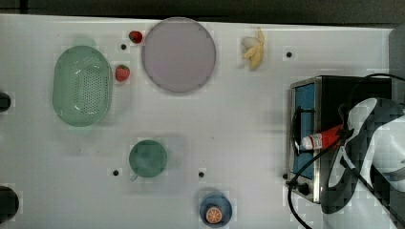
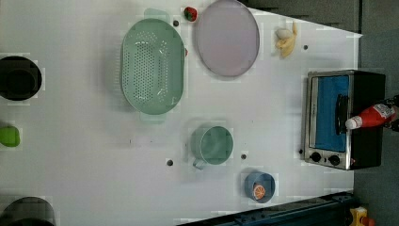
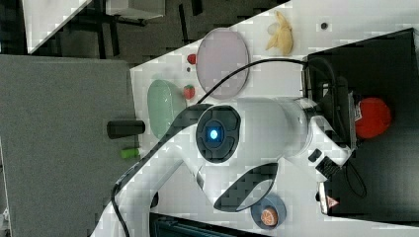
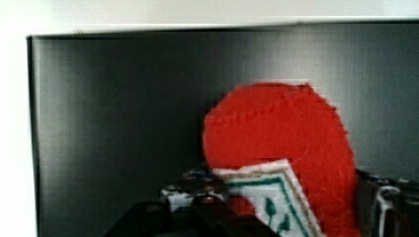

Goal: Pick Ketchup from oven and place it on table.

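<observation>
the ketchup (image 1: 321, 139) lies on its side on top of the oven (image 1: 305, 136), white cap poking out over the oven's blue glass door, its far end hidden under the arm (image 1: 370, 152). the oven stands at the counter's (image 1: 239, 124) edge, on the top view's right. whether the jaws are clenched on the bottle or released cannot be told: in the top view the arm covers them, and in the left view the bottle's (image 2: 371, 116) base runs off the picture's edge. in the wrist view the red bottle (image 4: 281, 143) sits close against the oven's dark top (image 4: 123, 123), its label partly cut off.
</observation>
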Robot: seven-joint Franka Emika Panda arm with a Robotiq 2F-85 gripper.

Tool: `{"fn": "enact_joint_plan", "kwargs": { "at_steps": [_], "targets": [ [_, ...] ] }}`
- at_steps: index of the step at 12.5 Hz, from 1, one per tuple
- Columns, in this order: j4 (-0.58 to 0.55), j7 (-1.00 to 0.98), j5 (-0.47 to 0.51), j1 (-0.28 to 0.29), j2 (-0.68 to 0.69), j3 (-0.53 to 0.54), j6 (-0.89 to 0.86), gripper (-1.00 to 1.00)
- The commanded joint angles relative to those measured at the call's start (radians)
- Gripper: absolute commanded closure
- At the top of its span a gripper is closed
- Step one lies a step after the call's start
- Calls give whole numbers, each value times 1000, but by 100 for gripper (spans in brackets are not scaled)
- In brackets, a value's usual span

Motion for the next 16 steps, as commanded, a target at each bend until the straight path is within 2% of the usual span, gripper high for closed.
{"fn": "enact_joint_plan", "kwargs": {
  "at_steps": [1,5,9,16],
  "targets": [
    [92,0,-15,61,-83,1,-135,-27],
    [173,-5,-31,169,-187,41,-290,-27],
    [176,-5,-34,268,-278,124,-338,-27],
    [144,-5,-63,357,-302,267,-435,-27]
  ]
}}
